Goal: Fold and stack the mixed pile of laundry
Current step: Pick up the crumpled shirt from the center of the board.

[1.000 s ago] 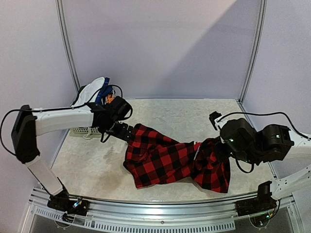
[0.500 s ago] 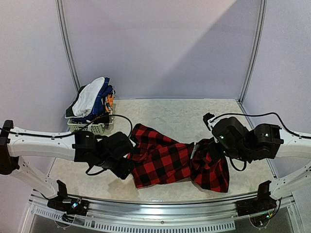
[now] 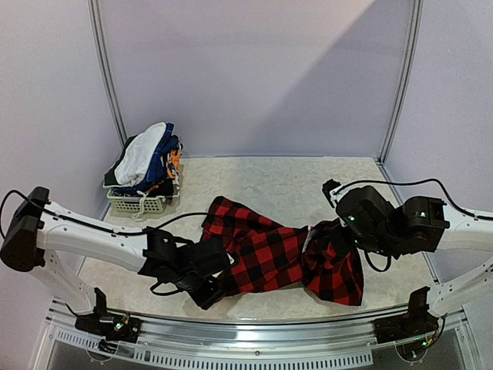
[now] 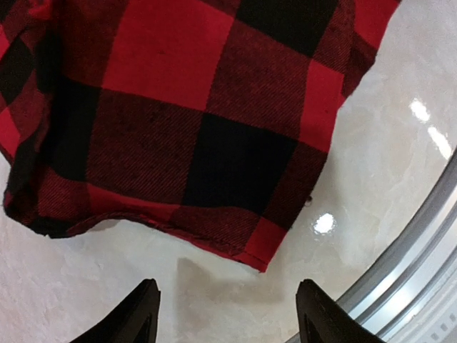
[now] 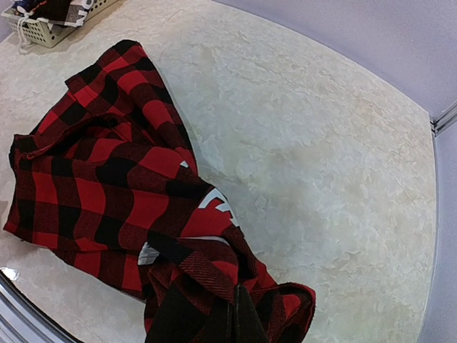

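- My left gripper [image 4: 228, 323] hovers low with its fingers apart and nothing between them, just short of the plaid shirt's [image 4: 193, 143] near-left hem corner.
- My right gripper [image 5: 230, 321] is clamped on the plaid shirt's bunched right end.
- The plaid shirt lies stretched between them on the table [image 3: 293, 181].
- The other clothes [image 3: 145, 158] sit heaped in a basket [image 3: 137, 203], well beyond the plaid shirt's far-left corner.

plaid shirt [image 4: 178, 107]: cut off top, left | basket [image 5: 43, 32]: out of view | left hand [image 4: 228, 304]: fingers [image 4: 132, 320] cut off below

White arm links [image 3: 85, 236], black joints [image 3: 19, 243], black cables [image 3: 400, 182]
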